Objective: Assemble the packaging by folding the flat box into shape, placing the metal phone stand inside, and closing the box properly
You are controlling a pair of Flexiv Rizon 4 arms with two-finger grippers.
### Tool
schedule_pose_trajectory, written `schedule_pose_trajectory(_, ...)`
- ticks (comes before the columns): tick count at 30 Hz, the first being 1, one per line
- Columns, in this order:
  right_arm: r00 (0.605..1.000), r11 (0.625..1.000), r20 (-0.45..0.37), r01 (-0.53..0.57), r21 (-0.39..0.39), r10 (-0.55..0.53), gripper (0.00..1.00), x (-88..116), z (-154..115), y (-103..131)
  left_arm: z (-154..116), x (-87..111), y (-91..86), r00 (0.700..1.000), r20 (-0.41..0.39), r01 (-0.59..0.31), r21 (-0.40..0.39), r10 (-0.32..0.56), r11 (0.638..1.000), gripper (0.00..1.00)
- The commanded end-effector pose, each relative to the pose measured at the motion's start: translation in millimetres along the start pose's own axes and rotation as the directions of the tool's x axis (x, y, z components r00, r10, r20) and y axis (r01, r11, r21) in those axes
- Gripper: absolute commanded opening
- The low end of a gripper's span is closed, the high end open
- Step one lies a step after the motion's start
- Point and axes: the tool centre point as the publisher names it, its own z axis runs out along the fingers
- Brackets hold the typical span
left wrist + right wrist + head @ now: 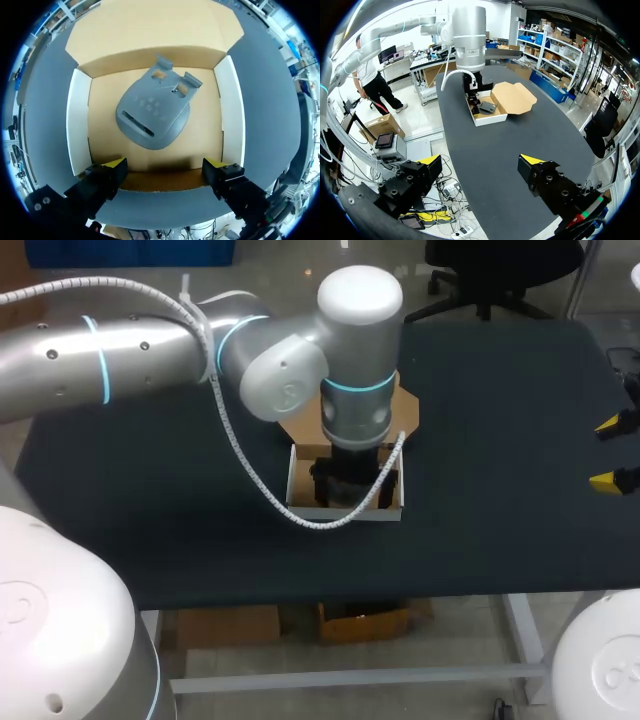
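The cardboard box (79,125) stands folded up with white side walls and its brown lid flap (150,25) lying open behind it. Flat on the box floor lies the grey metal phone stand (152,112). My left gripper (164,167) hangs open low down at the box's near wall, touching nothing. In the head view my left arm (355,360) covers most of the box (293,480), in the middle of the table. My right gripper (612,452) is open and holds nothing at the table's right edge, far from the box (487,119), the stand (487,106) and the lid (515,96).
The dark table top (500,440) runs bare between the box and my right gripper (481,162). A white coiled cable (300,515) from my left arm hangs in a loop over the box's front left corner.
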Motion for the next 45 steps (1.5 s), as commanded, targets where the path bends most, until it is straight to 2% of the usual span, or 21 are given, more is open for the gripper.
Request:
schedule_pose_trajectory(1,1.000,1.000,0.000,0.001,-0.002,-0.001,1.00,1,-1,-1,0,4.0,2.3,1.000,0.016,0.014,-0.010,-0.014,1.000,1.00)
schedule_pose_trajectory(18,1.000,1.000,0.000,0.001,-0.002,-0.001,1.00,1,-1,-1,-2,4.4,28.2,0.995,0.023,0.095,-0.060,-0.094,0.994,1.00)
schedule_pose_trajectory(32,1.000,1.000,0.000,0.001,-0.002,-0.001,1.00,1,-1,-1,-6,11.5,52.8,0.994,0.019,0.106,-0.075,-0.104,0.992,1.00)
schedule_pose_trajectory(45,1.000,1.000,0.000,0.001,-0.002,-0.001,1.00,1,-1,-1,-5,14.7,65.3,0.991,0.038,0.130,-0.098,-0.127,0.987,1.00)
